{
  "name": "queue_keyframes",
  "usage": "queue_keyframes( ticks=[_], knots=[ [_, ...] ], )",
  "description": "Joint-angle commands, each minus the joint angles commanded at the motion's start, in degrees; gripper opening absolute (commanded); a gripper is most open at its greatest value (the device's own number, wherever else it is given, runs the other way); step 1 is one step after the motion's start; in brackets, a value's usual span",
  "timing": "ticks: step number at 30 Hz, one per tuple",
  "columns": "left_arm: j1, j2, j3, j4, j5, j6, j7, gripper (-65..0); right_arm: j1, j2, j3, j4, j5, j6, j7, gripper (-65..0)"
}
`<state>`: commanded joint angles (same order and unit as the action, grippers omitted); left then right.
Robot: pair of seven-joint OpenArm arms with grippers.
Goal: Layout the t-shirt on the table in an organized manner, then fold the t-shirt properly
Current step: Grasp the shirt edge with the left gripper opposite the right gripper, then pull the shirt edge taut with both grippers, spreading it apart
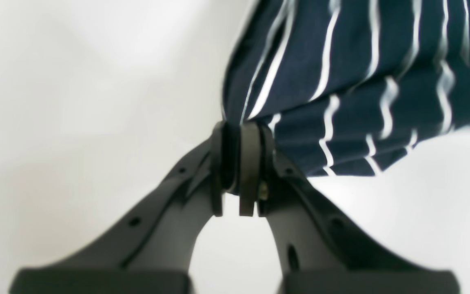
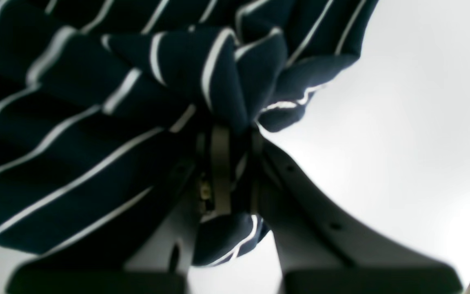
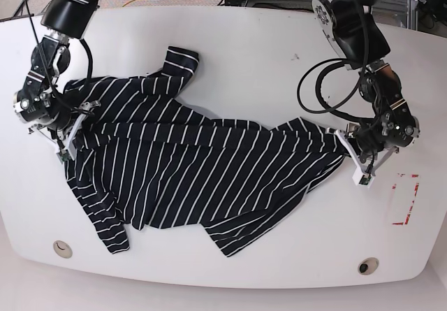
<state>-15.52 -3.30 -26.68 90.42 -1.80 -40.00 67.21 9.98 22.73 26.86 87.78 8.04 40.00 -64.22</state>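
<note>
**Desk:** Base view first. What is on the table (image 3: 244,38), by count?

**Photographer:** One t-shirt (image 3: 209,164), dark with thin white stripes, spread loosely across the middle of the white top, rumpled. Two arms, one at each end of the cloth. Two round holes (image 3: 62,249) near the front edge, and one red outline mark (image 3: 407,199) at the side.

**Desk:** And the grippers?

**Photographer:** The left gripper (image 1: 241,171) has its jaws pressed together on a bunched corner of fabric, with bare white tabletop around it. The right gripper (image 2: 235,171) is likewise pinching a fold of the shirt, a bit of cloth hanging below the jaws.

**Desk:** Sleeves?

**Photographer:** One sleeve (image 3: 180,63) points toward the far edge.
</note>
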Motion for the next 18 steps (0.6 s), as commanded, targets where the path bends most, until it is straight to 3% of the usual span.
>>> queue_keyframes(
  ticks=[7,12,18],
  knots=[
    [6.42,-0.97,0.0,11.69,0.0,0.0,5.19,-65.0,0.7,1.14,0.0,-0.26,0.0,0.0,-0.53,-61.7],
    [10.55,-1.23,0.0,16.18,0.0,0.0,9.93,-65.0,-0.53,1.49,0.0,-0.09,0.09,0.0,-4.66,-61.7],
    [14.95,-1.32,-0.09,17.58,0.0,0.0,10.37,-65.0,-4.75,-0.26,0.35,1.23,0.09,0.0,-5.01,-61.7]
  ],
)
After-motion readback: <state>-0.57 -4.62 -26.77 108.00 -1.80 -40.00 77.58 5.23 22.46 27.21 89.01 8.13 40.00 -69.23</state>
